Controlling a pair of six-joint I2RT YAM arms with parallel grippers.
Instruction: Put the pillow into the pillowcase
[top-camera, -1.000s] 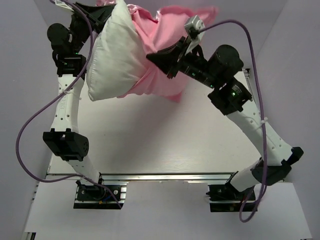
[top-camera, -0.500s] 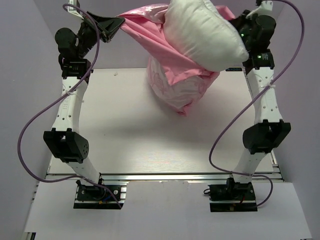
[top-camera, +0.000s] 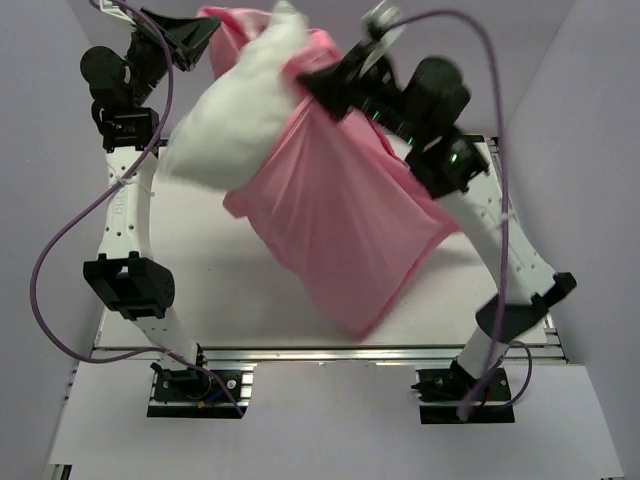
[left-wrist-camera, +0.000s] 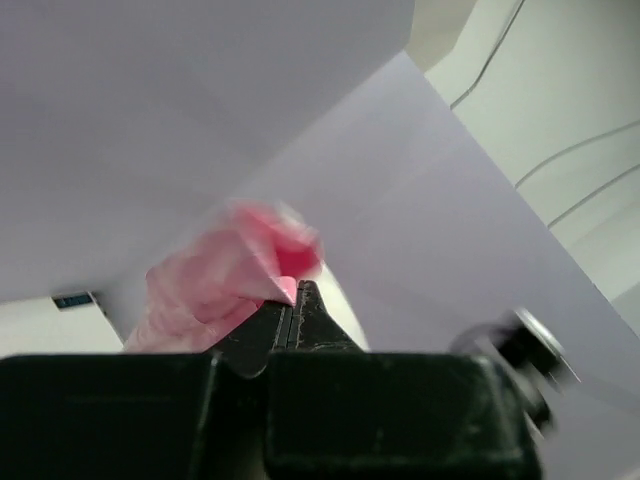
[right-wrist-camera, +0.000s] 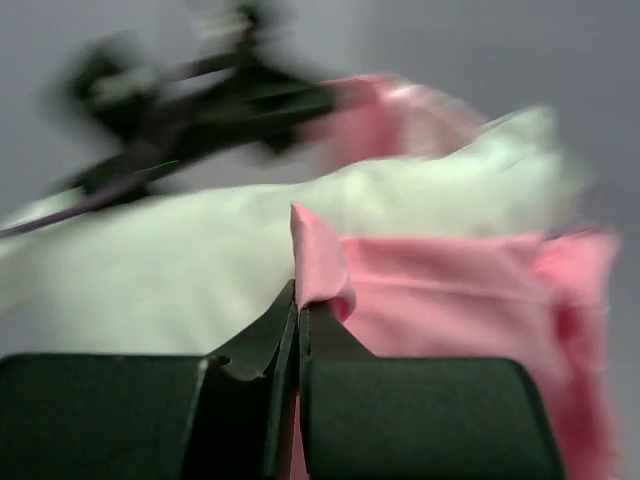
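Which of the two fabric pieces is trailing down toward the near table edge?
The pink pillowcase: its loose corner hangs low, while the white pillow is up high at the far left.

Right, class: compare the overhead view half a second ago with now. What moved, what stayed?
The right gripper swung from the far right back toward the middle, and the pillow went left with it; the pillowcase, bunched before, now hangs long toward the near edge. The left gripper stayed top left. Both clamp the pillowcase.

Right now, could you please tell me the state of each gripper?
Left gripper: fingers closed, pinching the pillowcase.
Right gripper: fingers closed, pinching an edge of the pillowcase.
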